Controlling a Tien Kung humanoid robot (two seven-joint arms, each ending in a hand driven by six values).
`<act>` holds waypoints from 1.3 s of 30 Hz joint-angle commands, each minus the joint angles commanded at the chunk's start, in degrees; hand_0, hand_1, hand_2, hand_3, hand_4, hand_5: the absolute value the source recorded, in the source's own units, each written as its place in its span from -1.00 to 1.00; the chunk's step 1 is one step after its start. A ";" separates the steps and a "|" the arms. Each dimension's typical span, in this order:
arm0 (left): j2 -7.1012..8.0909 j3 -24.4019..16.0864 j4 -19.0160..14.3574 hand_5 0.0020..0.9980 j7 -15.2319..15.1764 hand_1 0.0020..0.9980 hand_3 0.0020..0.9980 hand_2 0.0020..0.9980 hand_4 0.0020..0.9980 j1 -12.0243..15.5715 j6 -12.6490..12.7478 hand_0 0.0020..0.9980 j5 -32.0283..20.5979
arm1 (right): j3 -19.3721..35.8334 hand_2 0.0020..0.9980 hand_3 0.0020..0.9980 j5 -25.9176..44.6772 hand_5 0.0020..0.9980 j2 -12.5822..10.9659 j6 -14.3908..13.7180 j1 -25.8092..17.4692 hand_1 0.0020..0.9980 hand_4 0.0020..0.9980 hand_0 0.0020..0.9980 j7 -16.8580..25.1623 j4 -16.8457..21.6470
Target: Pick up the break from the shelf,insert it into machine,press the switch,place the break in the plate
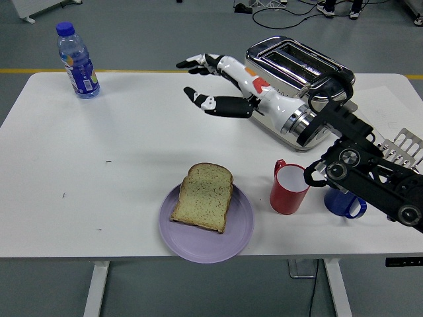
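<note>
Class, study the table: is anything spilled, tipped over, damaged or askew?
Nothing stands out. The bread lies flat on the purple plate; the bottle, red mug and toaster stand upright.

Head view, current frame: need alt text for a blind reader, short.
A slice of bread lies flat on a purple plate near the front edge of a white table. The robot's right hand is raised above the table, open and empty, in front of a cream toaster. A red mug stands right of the plate.

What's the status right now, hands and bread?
Right hand open, raised in front of the toaster, holding nothing. Bread slice flat on the purple plate. Red mug beside plate, clear. Left hand unseen.
</note>
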 joint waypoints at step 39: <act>-0.76 -3.84 0.00 0.62 0.28 -0.10 0.02 -0.12 -0.49 1.00 0.02 0.25 3.71 | 38.99 0.49 0.33 69.45 -0.31 -16.50 2.68 -25.69 0.45 0.02 0.52 3.78 -16.79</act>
